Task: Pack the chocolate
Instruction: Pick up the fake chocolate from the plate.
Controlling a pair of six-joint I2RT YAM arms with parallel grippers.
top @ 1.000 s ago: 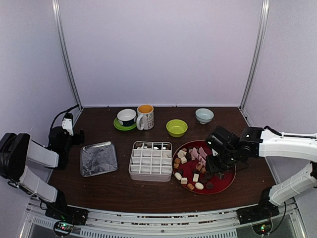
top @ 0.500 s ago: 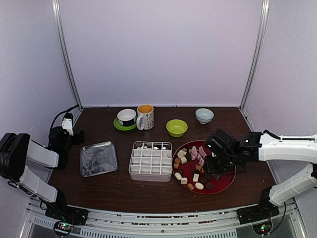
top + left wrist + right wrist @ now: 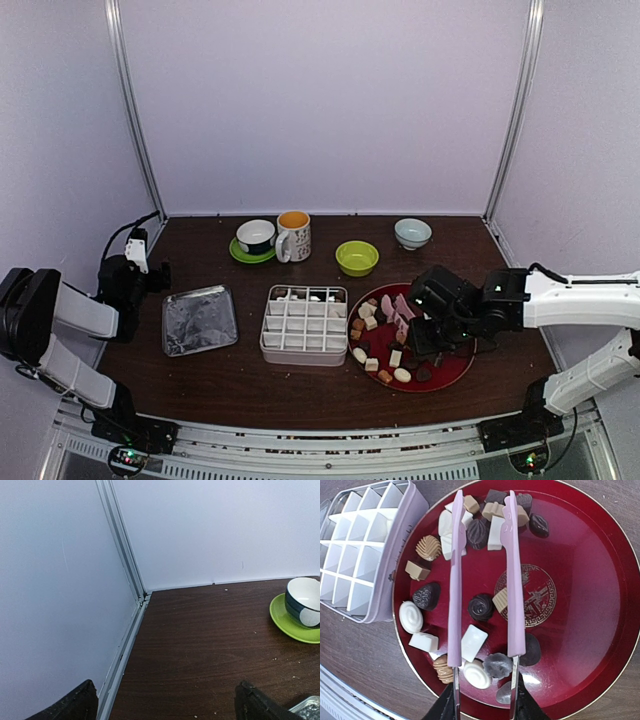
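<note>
On the red plate (image 3: 590,580) at 3 o'clock of the divided box (image 3: 395,545), most chocolate (image 3: 481,607) lies unpacked under the pink tongs (image 3: 514,580), arms apart, held by the right gripper (image 3: 485,707), with only the box's 12 o'clock row partly filled.

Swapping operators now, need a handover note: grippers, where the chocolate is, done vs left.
Left gripper: open, empty, parked far left.
Right gripper: shut on pink tongs, tines open over the red plate, straddling a dark swirl piece.
Chocolate: most on the plate.
Done: a few pieces sit in the far row of the grid box.
Left: fill the other cells.
</note>
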